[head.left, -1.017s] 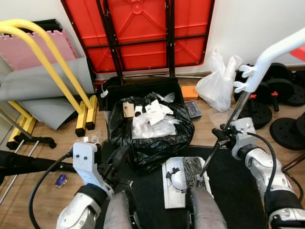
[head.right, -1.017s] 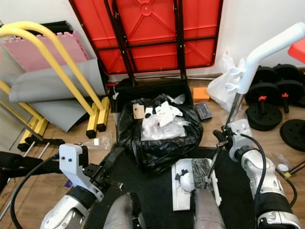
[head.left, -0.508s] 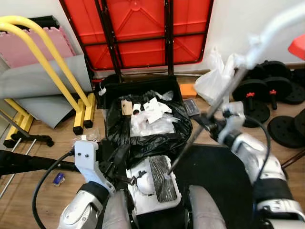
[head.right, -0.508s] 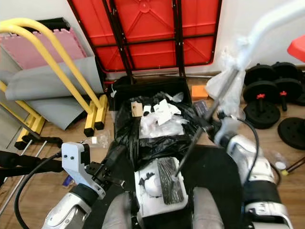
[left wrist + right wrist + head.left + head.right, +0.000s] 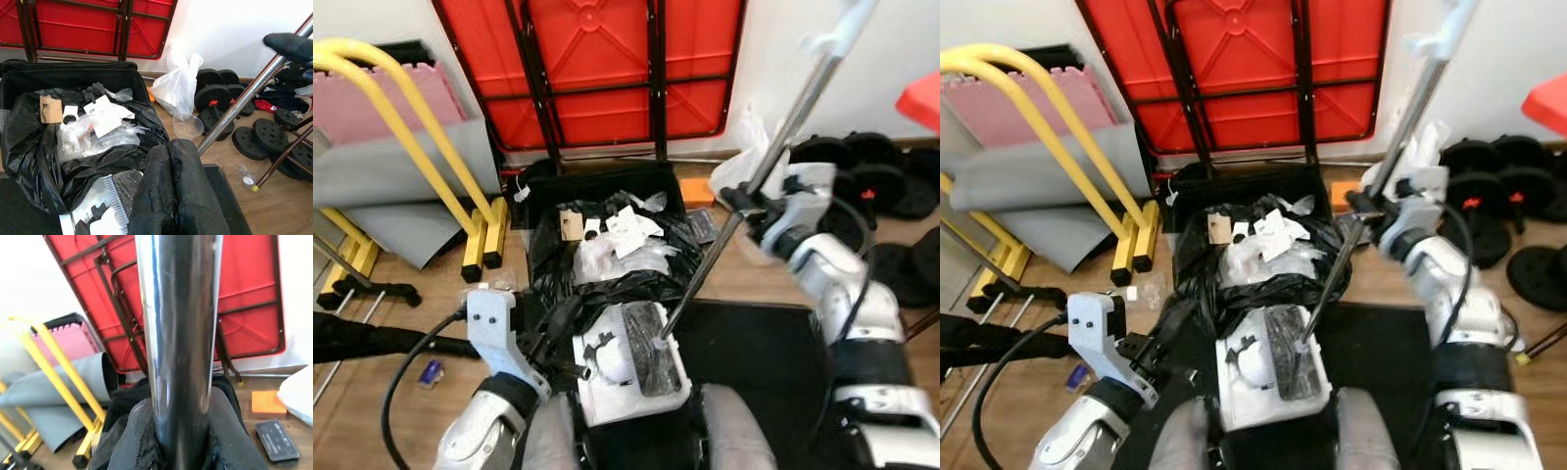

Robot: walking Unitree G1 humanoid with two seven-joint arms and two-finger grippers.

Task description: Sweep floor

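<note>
- At the far left, a yellow frame (image 5: 406, 108) is leaning by the wall with grey mats (image 5: 401, 181) under it, well apart from the work.
- The left gripper (image 5: 171, 196) is sitting low on the robot's left; in its wrist view the two black padded fingers are pressing flat together with nothing between them, so it is carrying nothing. It is pointing toward the black rubbish bag (image 5: 607, 264), just beside the dustpan.
- The bag is lying open in the middle, holding paper scraps and clear plastic, in front of a folded red table (image 5: 597, 69) propped on the wall.
- The white dustpan (image 5: 626, 362) is resting at the near edge of the bag, between the robot's knees, with dark bristles or debris on it; I cannot tell which.
- The metal broom pole (image 5: 744, 196) is running on a slant: its low end is meeting the dustpan, and its long axis is rising away to the robot's right, toward the white handle (image 5: 837, 24) at the top.
- The right gripper (image 5: 749, 206) is clamping around the pole about midway up; its wrist view has the fingers wrapping the chrome tube on both sides.
- So the tool's working end is lying down and to the left of that claw, closer to the idle left arm. Judging from this, any next stroke would be driven from the right arm, swinging the low end across the black floor mat (image 5: 754, 362).
- Further right, a white plastic bag (image 5: 749, 171) and dark weight plates (image 5: 891, 176) are crowding the floor near the right elbow and could snag a wide swing.
</note>
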